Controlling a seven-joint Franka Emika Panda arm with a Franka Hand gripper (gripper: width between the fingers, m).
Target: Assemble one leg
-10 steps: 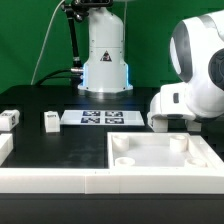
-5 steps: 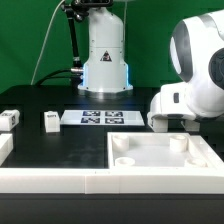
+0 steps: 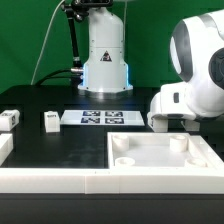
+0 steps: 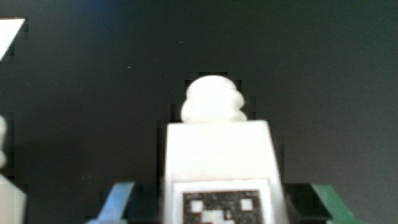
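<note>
In the wrist view a white leg point(image 4: 221, 150) with a black-and-white tag lies between my gripper's point(image 4: 222, 203) two fingers, its rounded end pointing away over the black table. The fingers press against both its sides, so the gripper is shut on it. In the exterior view my gripper point(image 3: 170, 122) is low at the table on the exterior view's right, behind the large white panel point(image 3: 160, 165); the held leg is only partly hidden there. Two more legs point(image 3: 8, 120) point(image 3: 51, 121) stand at the exterior view's left.
The marker board point(image 3: 101, 118) lies mid-table before the robot base point(image 3: 105, 60). The white rimmed panel fills the front right. White pieces show at the wrist view's edge point(image 4: 9, 45); I cannot tell what they are.
</note>
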